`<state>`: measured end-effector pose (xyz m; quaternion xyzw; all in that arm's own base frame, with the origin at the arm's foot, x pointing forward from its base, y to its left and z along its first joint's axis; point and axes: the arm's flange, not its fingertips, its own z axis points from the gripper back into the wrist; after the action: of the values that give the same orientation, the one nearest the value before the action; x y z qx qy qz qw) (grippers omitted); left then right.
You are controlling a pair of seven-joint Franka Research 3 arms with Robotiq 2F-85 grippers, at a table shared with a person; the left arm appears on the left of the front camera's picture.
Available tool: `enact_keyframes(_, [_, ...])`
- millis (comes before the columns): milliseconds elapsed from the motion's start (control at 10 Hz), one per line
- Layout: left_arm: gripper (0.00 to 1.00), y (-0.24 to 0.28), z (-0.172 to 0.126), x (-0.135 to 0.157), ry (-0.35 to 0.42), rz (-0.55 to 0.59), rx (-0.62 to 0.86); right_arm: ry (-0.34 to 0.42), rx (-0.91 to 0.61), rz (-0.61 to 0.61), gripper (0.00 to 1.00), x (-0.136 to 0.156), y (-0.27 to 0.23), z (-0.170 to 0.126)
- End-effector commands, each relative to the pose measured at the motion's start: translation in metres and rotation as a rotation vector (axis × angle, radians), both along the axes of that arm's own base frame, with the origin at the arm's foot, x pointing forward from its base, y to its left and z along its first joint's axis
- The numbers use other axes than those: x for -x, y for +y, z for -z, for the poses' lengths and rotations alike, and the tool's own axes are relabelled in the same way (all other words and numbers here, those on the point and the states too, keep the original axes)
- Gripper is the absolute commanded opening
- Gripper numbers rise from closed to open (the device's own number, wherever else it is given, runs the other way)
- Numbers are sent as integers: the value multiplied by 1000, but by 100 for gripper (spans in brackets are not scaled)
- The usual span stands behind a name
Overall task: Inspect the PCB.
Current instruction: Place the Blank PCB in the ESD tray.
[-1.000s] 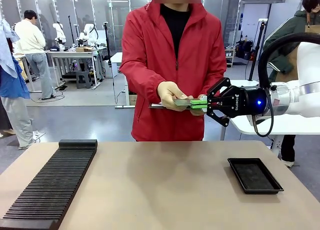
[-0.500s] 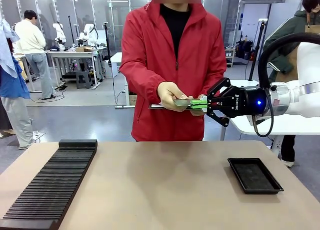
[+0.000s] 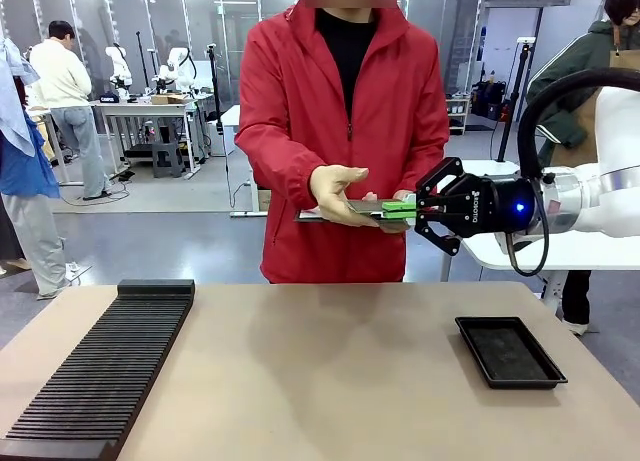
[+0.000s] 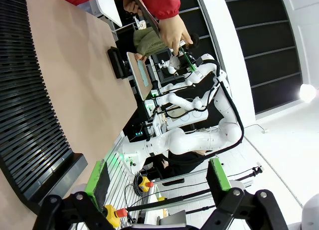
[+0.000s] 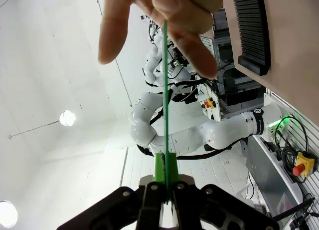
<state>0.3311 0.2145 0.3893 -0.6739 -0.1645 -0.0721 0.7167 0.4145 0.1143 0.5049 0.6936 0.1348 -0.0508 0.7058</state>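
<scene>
Front view shows us the right gripper clamping the PCB (a person's hand holds its other end); our left gripper gapes wide.

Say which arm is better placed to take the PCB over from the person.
Right. The right hand is shut on the PCB at its edge, opposite the person's hand, above the table. The left hand is open, far from the board.
</scene>
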Motion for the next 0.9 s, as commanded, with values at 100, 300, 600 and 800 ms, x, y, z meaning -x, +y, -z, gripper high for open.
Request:
enact_keyframes(100, [100, 0, -3, 1, -1, -1, -2, 3, -10, -14, 3, 0, -3, -2])
enact_keyframes(300, [100, 0, -3, 1, -1, -1, -2, 10, -9, -5, 3, -1, -12, -1])
enact_keyframes(600, [100, 0, -3, 1, -1, -1, -2, -14, 43, 35, 3, 0, -34, 5])
enact_keyframes(800, [100, 0, -3, 1, -1, -1, -2, -81, 160, 46, 3, 2, -67, 11])
